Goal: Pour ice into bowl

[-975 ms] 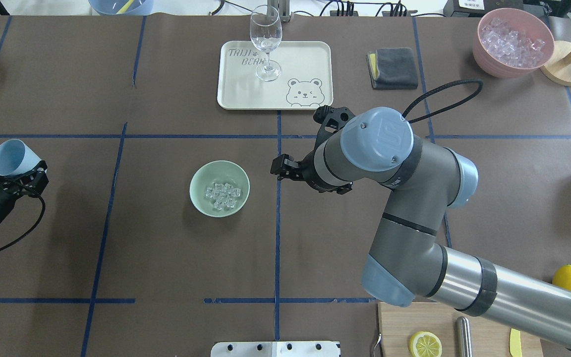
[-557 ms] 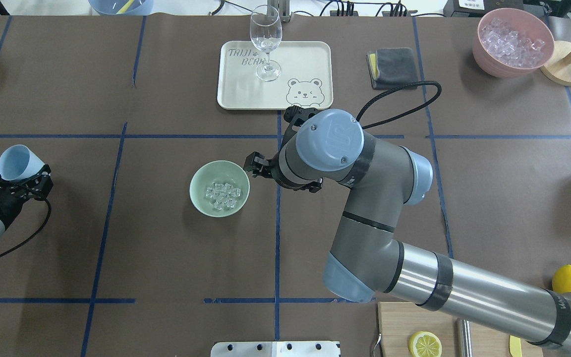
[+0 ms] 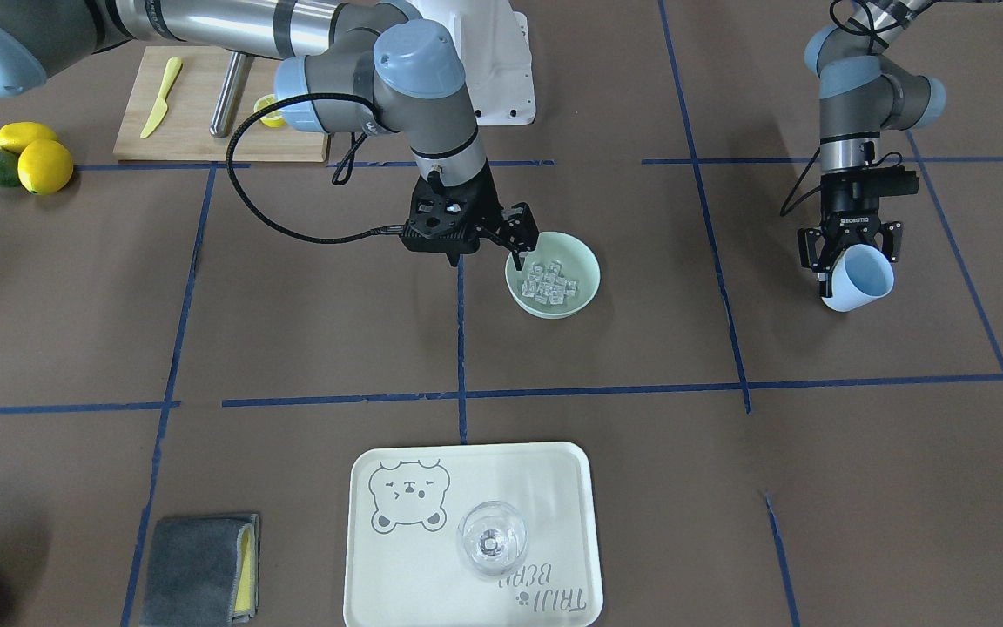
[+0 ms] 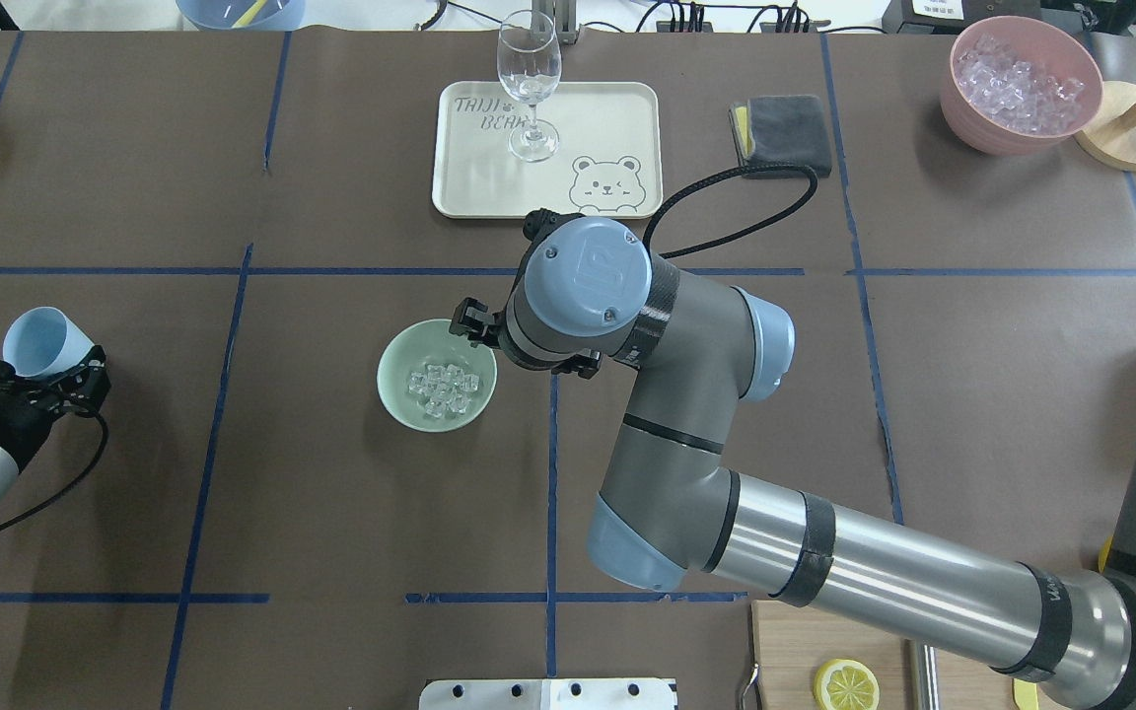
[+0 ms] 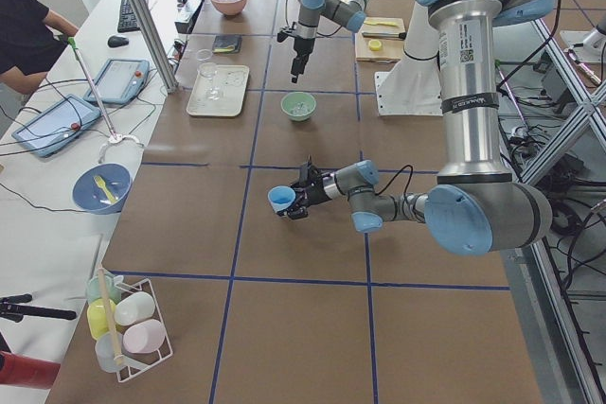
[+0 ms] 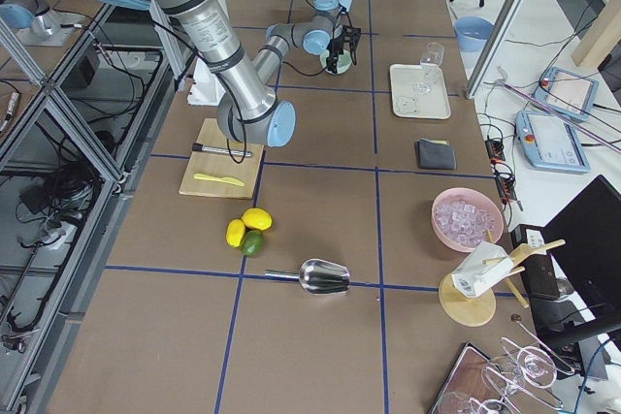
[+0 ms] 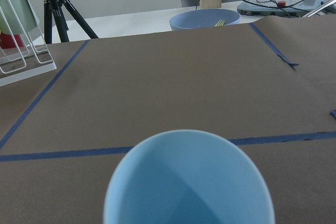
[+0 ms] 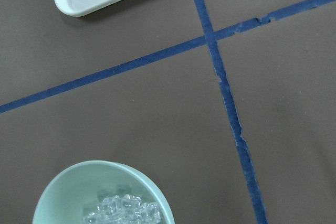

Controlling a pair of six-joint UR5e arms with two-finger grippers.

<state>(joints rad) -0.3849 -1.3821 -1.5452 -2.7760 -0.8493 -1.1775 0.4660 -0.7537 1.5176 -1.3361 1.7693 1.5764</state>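
The pale mint-green bowl [image 4: 400, 394] stands near the table's middle with the clear ice cubes [image 4: 442, 389] inside; it also shows in the front view [image 3: 584, 274] with the ice [image 3: 551, 285], and at the bottom left of the right wrist view [image 8: 68, 192]. My right gripper [image 4: 469, 321] [image 3: 519, 248] hangs open and empty over the bowl's rim on the robot's right side. My left gripper [image 4: 50, 375] [image 3: 850, 248] is shut on the light blue cup [image 4: 40, 340] [image 3: 857, 279], far to the left. The cup [image 7: 189, 182] is tilted and looks empty.
A cream tray [image 4: 607, 118] with a wine glass [image 4: 529, 84] sits beyond the bowl. A grey cloth [image 4: 782, 133] and a pink bowl of ice [image 4: 1020, 84] are at the far right. A cutting board [image 3: 197, 122] and lemons [image 3: 31, 161] lie near the robot's right.
My right arm has swung left across the table, bringing its gripper from right of the bowl to over its rim. The left gripper with the cup shifted slightly.
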